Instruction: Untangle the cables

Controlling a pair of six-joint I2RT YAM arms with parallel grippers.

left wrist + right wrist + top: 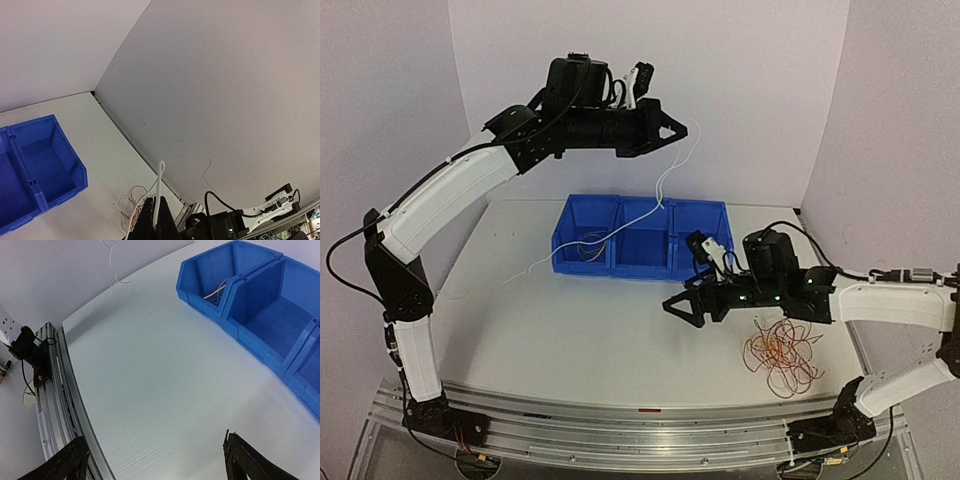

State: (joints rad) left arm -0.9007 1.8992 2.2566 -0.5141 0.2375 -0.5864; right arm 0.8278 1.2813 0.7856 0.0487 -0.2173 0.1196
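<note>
Left jaws: clenched on thin white cable (661, 188), draping down to blue plastic bin (640, 265).
Right jaws: released, empty; red-tan wire tangle (782, 355) behind.

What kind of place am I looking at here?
Likely a robotics lab bench: left arm and right arm bolted at a white table, blue bins, a tangle of cables.

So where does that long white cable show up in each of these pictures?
Top external: the white cable hangs from the raised left gripper, past the blue bin, its end dangling above the table.
Left wrist: bottom centre, sticking up from the shut fingers.
Right wrist: faint thread, top left.
Shared landmark: the blue bin, seen in all three.
</note>
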